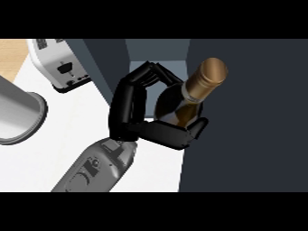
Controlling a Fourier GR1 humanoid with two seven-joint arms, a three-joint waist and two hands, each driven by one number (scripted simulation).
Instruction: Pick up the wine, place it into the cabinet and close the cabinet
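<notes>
The wine bottle [198,88] has a gold capsule on its neck and a dark body with a pale label. It stands tilted in my left hand [131,108], which is shut on it: the fingers [153,72] curl over its far side and the thumb [183,131] wraps its near side. Hand and bottle are at the cabinet [157,50], whose paler inside shows just beyond the fingers. A wide dark cabinet panel [256,117] fills the right of the view. The bottle's base is hidden. My right hand does not show.
A white toaster [59,63] stands at the back left on the white counter [56,135]. A large grey cylinder [9,110] lies at the left edge. A dark cabinet side [106,58] rises between the toaster and my hand.
</notes>
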